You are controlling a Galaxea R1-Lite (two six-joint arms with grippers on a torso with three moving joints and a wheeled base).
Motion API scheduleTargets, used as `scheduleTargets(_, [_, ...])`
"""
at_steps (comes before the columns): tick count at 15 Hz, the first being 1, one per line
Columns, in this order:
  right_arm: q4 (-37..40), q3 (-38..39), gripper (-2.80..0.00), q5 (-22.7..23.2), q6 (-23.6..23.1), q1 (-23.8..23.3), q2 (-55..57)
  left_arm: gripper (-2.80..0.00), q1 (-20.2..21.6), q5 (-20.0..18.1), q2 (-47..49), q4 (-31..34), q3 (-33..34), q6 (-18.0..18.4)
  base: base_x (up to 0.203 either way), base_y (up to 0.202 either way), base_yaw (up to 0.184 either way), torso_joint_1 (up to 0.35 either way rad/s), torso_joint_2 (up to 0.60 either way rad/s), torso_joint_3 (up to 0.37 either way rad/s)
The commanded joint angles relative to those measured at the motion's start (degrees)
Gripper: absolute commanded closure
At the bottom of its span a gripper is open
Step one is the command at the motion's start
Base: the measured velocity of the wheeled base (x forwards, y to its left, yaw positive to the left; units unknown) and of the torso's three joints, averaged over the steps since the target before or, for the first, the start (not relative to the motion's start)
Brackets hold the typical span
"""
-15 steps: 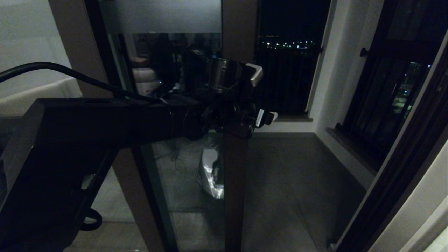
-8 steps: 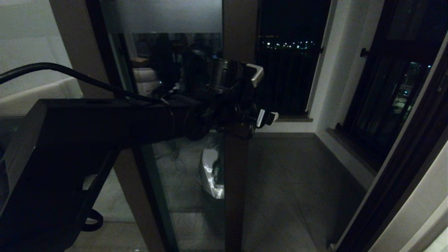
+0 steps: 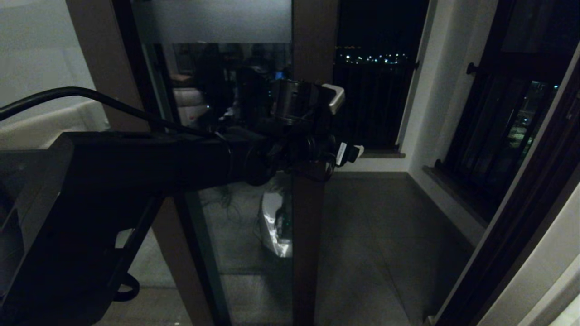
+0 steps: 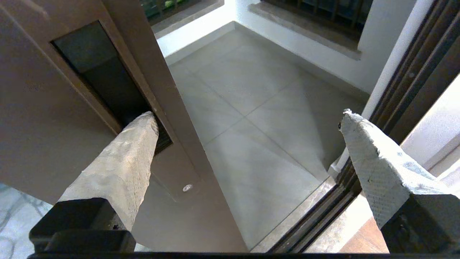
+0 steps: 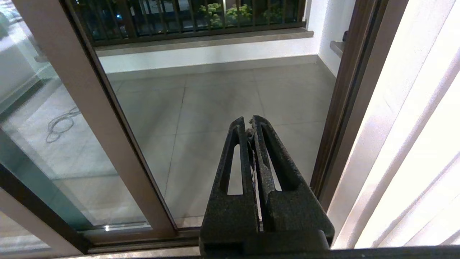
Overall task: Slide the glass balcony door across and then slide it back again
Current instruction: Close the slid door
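The glass balcony door [image 3: 235, 226] has a dark brown frame and a frosted band across its top. Its edge stile [image 3: 308, 235] stands near the middle of the head view. My left gripper [image 3: 346, 153] reaches across to that stile at mid height. In the left wrist view the left gripper [image 4: 248, 118] is open wide. One of its fingertips [image 4: 145, 124] sits in the lower end of the recessed handle slot [image 4: 97, 72], and the other finger [image 4: 359, 140] hangs free over the doorway. My right gripper [image 5: 250, 124] is shut on nothing, low down and facing the opening.
To the right of the stile the doorway opens onto the tiled balcony floor [image 3: 376, 235]. The dark door jamb [image 3: 521, 217] bounds it on the right. A barred side window [image 3: 498, 136] and a railing [image 3: 371, 104] lie beyond. A black cable [image 3: 90, 97] arcs over my left arm.
The door's edge stile has shifted slightly to the right, and my left arm and gripper have moved right with it. The right gripper shows no change.
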Motion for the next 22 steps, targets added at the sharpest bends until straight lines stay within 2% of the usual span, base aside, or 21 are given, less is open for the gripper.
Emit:
scheduleTargets(1, [0.00, 0.00, 0.00, -0.02, 0.02, 0.00, 0.04, -2.80, -0.79, -0.14, 0.45, 0.05, 0.02, 0.02, 0.000, 0.000, 0.000, 0.000, 0.00, 0.000])
scheduleTargets(12, [0.00, 0.00, 0.00, 0.00, 0.02, 0.00, 0.04, -2.80, -1.94, 0.37, -1.84, -0.06, 0.18, -0.24, 0.000, 0.000, 0.000, 0.000, 0.00, 0.000])
scheduleTargets(15, [0.00, 0.00, 0.00, -0.02, 0.02, 0.00, 0.04, -2.80, -1.94, 4.07, -5.30, -0.11, 0.28, -0.33, 0.000, 0.000, 0.000, 0.000, 0.00, 0.000])
scheduleTargets(17, [0.00, 0.00, 0.00, 0.06, 0.02, 0.00, 0.04, -2.80, -1.94, 7.08, -7.85, -0.14, 0.45, -0.52, 0.000, 0.000, 0.000, 0.000, 0.00, 0.000])
scheduleTargets(19, [0.00, 0.00, 0.00, -0.02, 0.02, 0.00, 0.04, -2.80, -1.94, 8.07, -12.30, 0.27, 2.27, -1.84, 0.000, 0.000, 0.000, 0.000, 0.00, 0.000])
scheduleTargets(22, [0.00, 0.00, 0.00, -0.02, 0.02, 0.00, 0.04, -2.80, -1.94, 8.26, -23.95, 3.02, 10.01, -2.48, 0.000, 0.000, 0.000, 0.000, 0.00, 0.000])
